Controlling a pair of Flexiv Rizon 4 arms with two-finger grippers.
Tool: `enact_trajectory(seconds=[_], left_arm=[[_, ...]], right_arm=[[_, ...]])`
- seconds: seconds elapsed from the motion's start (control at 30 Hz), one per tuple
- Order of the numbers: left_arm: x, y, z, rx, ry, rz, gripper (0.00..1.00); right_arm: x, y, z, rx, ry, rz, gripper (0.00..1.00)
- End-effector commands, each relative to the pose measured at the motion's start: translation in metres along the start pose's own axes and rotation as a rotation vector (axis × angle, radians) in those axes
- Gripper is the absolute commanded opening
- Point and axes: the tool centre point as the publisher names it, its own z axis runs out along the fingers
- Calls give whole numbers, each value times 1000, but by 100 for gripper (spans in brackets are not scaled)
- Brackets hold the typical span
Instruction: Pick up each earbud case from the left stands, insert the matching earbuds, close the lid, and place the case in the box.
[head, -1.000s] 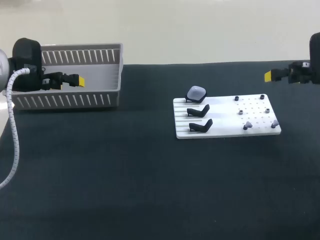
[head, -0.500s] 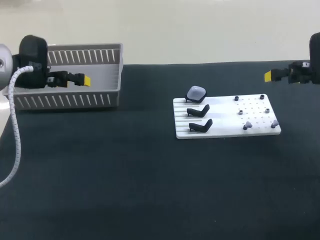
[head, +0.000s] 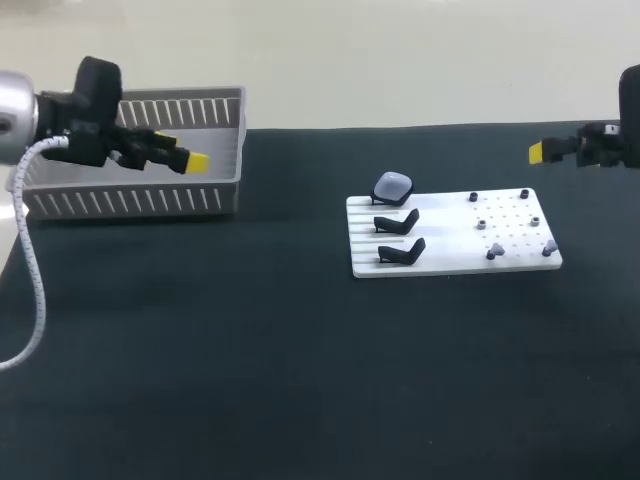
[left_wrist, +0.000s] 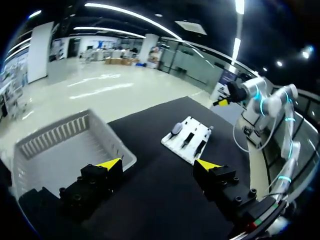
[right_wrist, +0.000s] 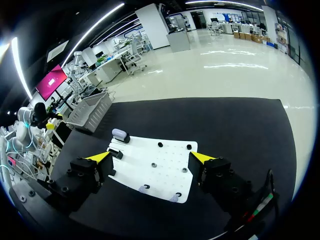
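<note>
Overhead, the left gripper, its fingers apart and holding nothing, hangs at the right end of the grey slatted plastic box. The right gripper, likewise apart and empty, hovers off the far right of the white rectangular board on the black surface. A pale grey rounded earbud case sits on the rearmost stand, behind two other black stands. Small grey earbuds rest near the board's front right corner.

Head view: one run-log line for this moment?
left pincer open, over box | right pincer open, right of board | case on board, unpicked | two stands empty
</note>
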Motion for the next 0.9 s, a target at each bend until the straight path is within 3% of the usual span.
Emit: enact_trajectory(seconds=[0.03, 0.23, 0.4, 0.67, 0.9], left_arm=[[-5, 1, 14, 235, -39, 229, 100], [-14, 0, 41, 302, -7, 394, 100], [-21, 1, 66, 342, 23, 471, 100], [-19, -13, 107, 419, 72, 498, 100], [-18, -13, 110, 421, 72, 485, 100]], right_arm=[[0, 0, 0, 0, 0, -1, 100], [0, 0, 0, 0, 0, -1, 100], [0, 0, 0, 0, 0, -1, 100], [0, 0, 0, 0, 0, -1, 100], [0, 0, 0, 0, 0, -1, 100]])
